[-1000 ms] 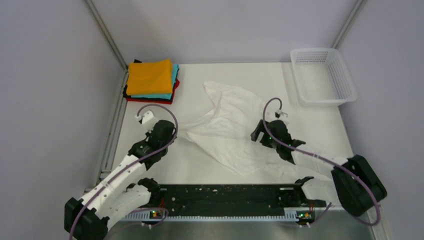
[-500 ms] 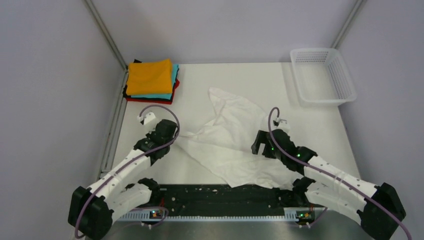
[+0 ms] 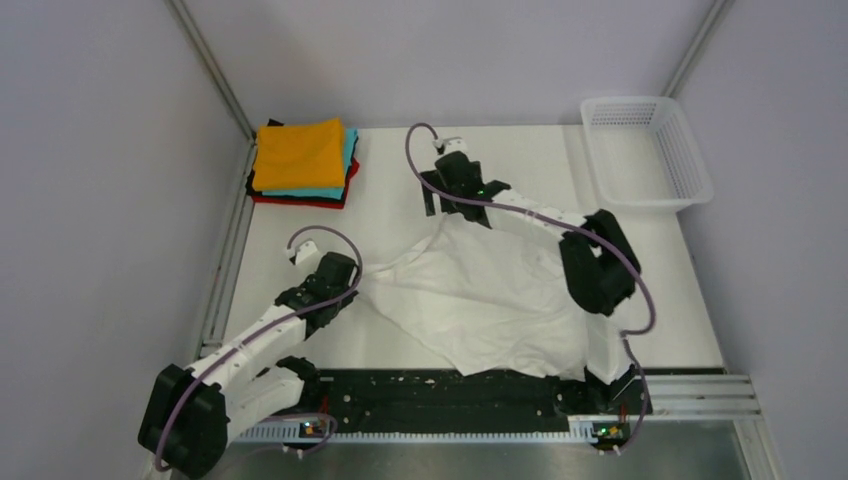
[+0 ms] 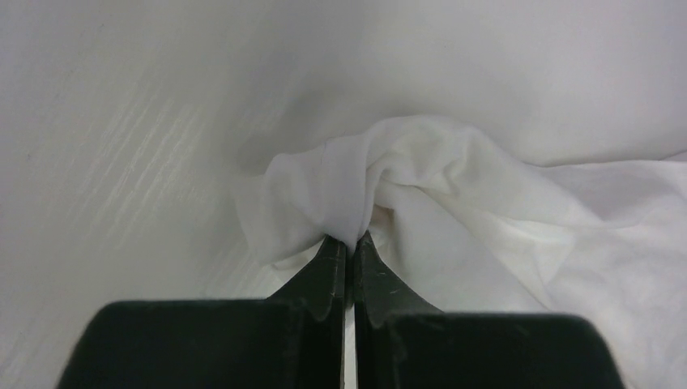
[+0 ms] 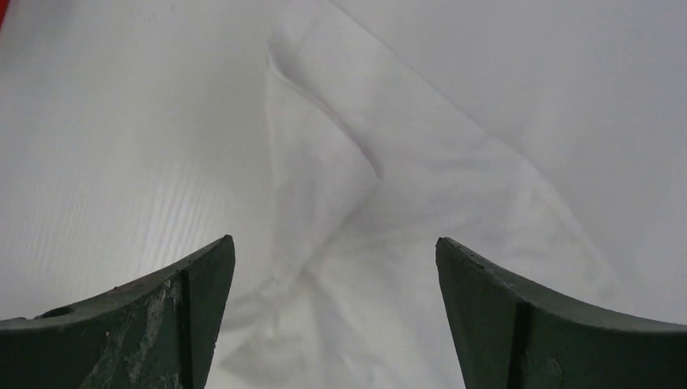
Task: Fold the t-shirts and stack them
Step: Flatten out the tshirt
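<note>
On a white table [image 3: 400,205] between grey walls [image 3: 450,50], left gripper [image 4: 350,241] pinches the shirt [image 3: 480,300] at its left edge; right gripper [image 5: 334,243] gapes over its far tip.

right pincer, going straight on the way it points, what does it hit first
Probably the white t-shirt: its creased corner lies straight ahead of the open right pincer, though the gap to it is hard to judge.

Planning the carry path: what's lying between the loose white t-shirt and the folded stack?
Nothing: in the top view, only bare table separates the white t-shirt from the folded stack.
</note>
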Robot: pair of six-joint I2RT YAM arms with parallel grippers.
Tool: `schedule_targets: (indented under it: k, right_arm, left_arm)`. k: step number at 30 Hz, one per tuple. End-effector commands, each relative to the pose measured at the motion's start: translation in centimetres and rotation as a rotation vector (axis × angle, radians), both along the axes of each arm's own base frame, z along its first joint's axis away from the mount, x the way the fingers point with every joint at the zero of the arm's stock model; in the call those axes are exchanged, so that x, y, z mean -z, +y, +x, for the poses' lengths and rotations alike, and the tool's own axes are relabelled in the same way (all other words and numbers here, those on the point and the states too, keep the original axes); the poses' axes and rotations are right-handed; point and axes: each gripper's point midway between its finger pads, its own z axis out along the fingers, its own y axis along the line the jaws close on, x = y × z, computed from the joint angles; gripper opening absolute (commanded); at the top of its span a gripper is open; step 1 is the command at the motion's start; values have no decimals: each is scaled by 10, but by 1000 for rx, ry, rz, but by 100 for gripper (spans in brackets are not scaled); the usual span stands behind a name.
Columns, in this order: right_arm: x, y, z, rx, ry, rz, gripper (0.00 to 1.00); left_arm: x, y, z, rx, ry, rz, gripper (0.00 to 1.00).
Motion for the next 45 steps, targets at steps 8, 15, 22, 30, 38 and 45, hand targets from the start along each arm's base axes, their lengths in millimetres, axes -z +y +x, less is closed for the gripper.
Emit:
schedule_targets:
  k: [8,15,22,30,38,45]
  right_arm:
    - [63,43,119,-79,29,-98,85]
    - [125,56,98,-154,186,-74,73]
    - [132,32,90,-54,216,-131,0]
    - [-57,-43,98,202,-148,-96,0]
    - [-243,-120,13,269,-474,43,0]
    - [-366,-173,-72,277,-658,180,0]
  left_arm:
    - [-8,-3,8,-1,-58,-38,0]
    - [-4,-1,8,-10,-61,-28,0]
    - [-23,1,20,-33,-109,-16,0]
    - [-129,8,54,-18,-317,66,0]
    - [-238,0,60,114,-463,99,0]
    - [-346,-15,37,296,-718,47,0]
